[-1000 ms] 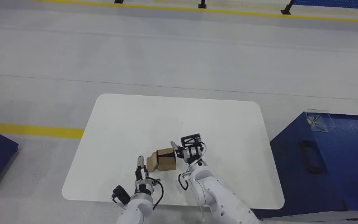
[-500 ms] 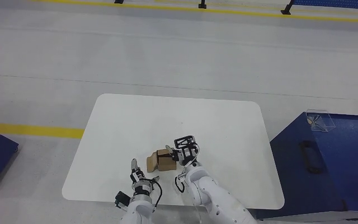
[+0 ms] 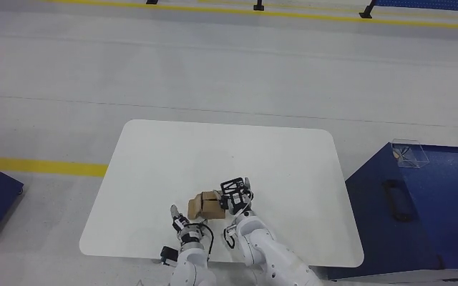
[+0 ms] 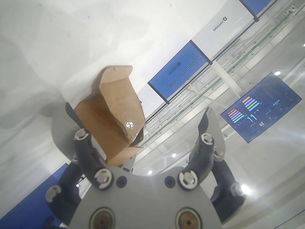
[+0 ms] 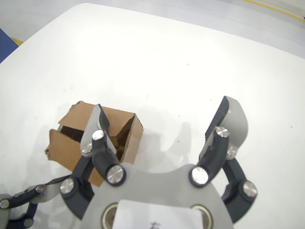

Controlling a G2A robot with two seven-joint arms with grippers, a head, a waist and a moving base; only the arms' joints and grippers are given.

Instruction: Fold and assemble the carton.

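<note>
Carton [image 3: 206,205] on table [image 3: 286,157] between left claw [image 4: 138,116], right claw [image 5: 162,107] (both spread wide).

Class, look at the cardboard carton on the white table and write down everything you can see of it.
The carton is small, plain brown cardboard, partly assembled: walls standing as a box, top open, flaps with ragged edges unfolded. It sits on the white table near the robot's edge, between both arms. A finger of the open right gripper hangs over its open top; a finger of the open left gripper is beside one wall. Contact cannot be told.
</note>
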